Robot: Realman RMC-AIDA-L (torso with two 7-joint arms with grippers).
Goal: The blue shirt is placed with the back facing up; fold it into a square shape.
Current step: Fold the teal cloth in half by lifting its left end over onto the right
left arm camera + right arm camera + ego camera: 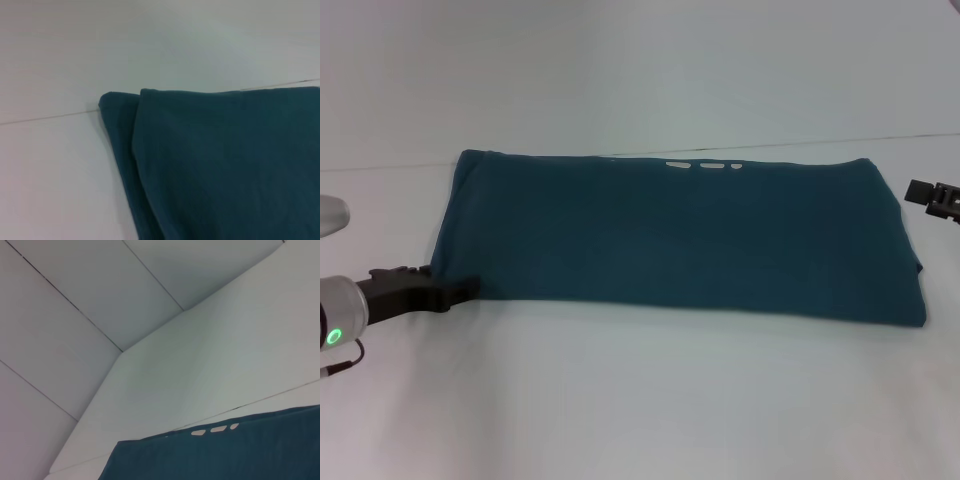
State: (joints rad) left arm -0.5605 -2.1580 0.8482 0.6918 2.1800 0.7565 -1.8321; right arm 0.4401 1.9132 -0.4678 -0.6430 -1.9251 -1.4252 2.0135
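At lower left of the head view, left gripper (463, 290) reaching in low from the frame's left edge, black tip touching the near left corner of the blue shirt (680, 240); whether the tip is clamped on cloth or merely resting against it cannot be told, since the fingers merge with the dark fabric. Own fingers absent from the left wrist view, only the shirt's left end (225, 165) filling its lower right, two stacked folded edges showing there. At far right of the head view, right gripper (932, 198) hanging just off the shirt's right end, apart from the cloth, finger opening not readable.

Across the middle of the frame, shirt lying flat on the white table (640, 400) as a long horizontal band, already folded lengthwise; three small pale marks (705, 165) at its far edge.

Step in hand, by judgement: the crosswise fold. Next move calls for a firm pinch on all layers at the left end, a lift clear of the table, then a carry rightward to lay that end over the other, edges aligned to leave a square.
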